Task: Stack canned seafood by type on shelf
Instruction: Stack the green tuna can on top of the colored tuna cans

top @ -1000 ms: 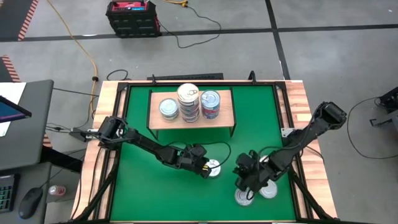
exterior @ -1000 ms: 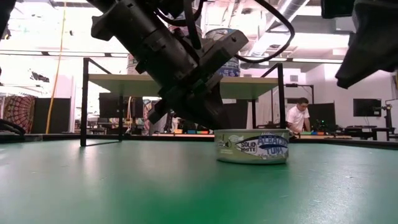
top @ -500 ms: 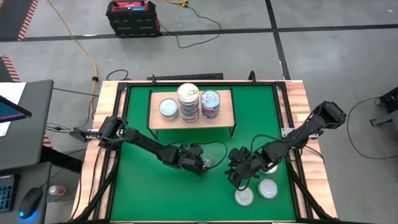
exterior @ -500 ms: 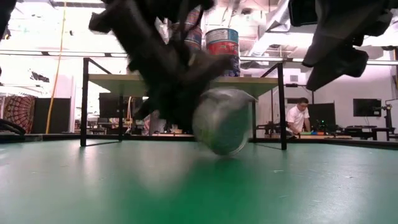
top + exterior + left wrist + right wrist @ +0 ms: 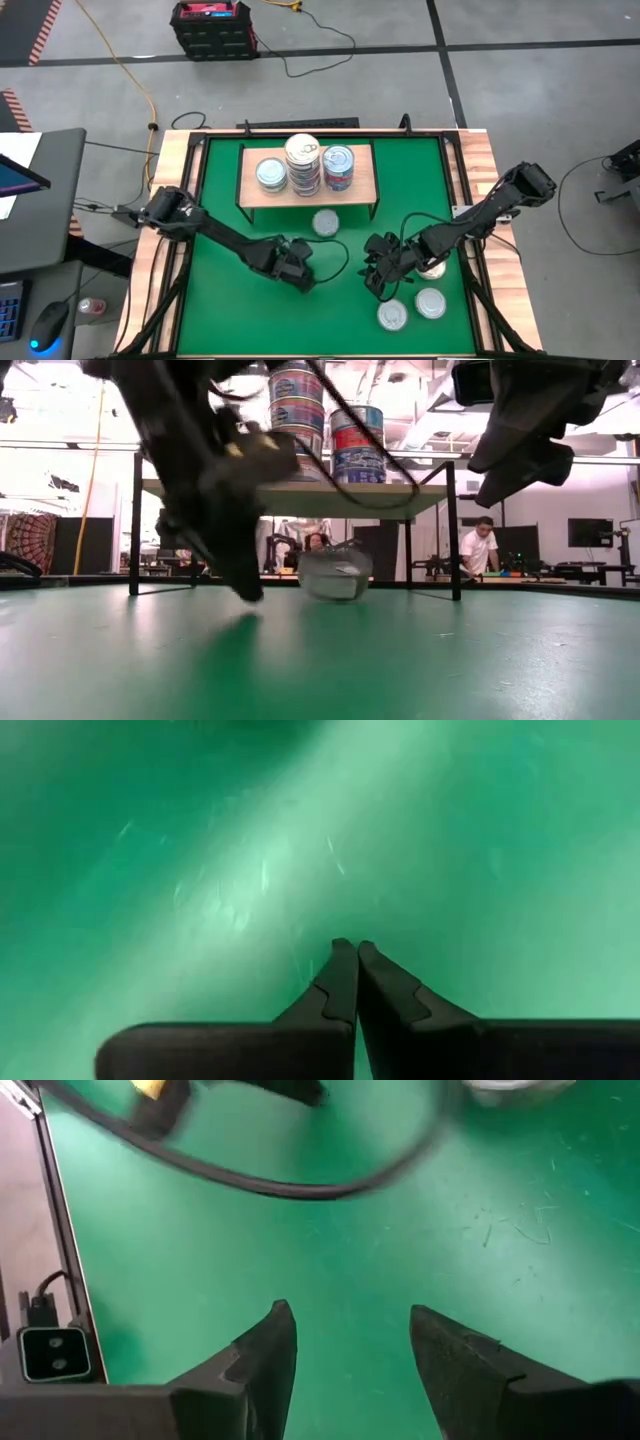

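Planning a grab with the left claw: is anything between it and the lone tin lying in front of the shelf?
Nothing visible. The left claw is shut and empty over bare green mat, and only open mat lies between it and the tin by the shelf. The right claw, open, sits off to the side.

Table (image 5: pixel 220 300) is solid bright green with a pale wood border. The shelf (image 5: pixel 366 188) is light wood on thin black legs. Tins on it: one silver-blue lid (image 5: pixel 270 173), a stack with a cream-gold top (image 5: pixel 303 151), and one with a red and blue side label (image 5: pixel 339 166). Loose tins (image 5: pixel 326 222) on the green are silvery. Both pincers (image 5: pixel 349 982) (image 5: pixel 350 1342) are plain matte black, same as the arms.
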Action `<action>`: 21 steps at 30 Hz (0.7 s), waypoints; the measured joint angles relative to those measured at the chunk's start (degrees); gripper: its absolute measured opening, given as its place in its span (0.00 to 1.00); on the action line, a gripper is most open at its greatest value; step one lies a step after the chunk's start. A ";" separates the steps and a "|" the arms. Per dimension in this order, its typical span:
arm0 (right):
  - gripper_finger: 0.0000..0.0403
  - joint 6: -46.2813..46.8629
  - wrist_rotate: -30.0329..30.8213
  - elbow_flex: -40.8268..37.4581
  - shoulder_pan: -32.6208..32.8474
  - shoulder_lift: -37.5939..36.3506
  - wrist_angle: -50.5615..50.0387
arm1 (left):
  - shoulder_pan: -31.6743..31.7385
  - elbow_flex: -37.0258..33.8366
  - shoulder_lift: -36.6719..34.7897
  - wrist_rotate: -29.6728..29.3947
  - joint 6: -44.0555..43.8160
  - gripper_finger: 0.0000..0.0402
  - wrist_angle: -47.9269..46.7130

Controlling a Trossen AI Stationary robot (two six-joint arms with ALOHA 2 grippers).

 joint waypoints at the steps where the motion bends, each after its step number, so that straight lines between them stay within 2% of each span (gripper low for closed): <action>1: 0.54 -0.02 -0.01 0.00 0.00 0.00 -0.19 | -0.54 -0.07 -1.09 -0.10 0.33 0.00 -0.80; 4: 0.54 -1.37 0.01 0.00 0.02 0.00 -0.12 | -1.49 0.12 -4.37 -1.24 0.78 0.00 -1.70; 9: 0.54 -5.31 3.14 -0.07 -0.40 0.00 -0.11 | -1.98 0.20 -4.96 -7.86 4.23 0.05 1.17; 13: 0.54 -3.85 4.91 -0.13 -0.66 0.02 -0.26 | -0.88 0.24 -4.10 -14.97 9.92 0.17 5.36; 18: 0.54 1.48 5.84 -0.13 2.41 0.02 -0.23 | 0.84 0.27 -3.31 -28.65 14.20 0.35 8.37; 21: 0.54 4.70 6.61 -0.13 4.81 0.02 -0.18 | 1.88 0.12 -2.63 -30.16 14.67 0.42 9.84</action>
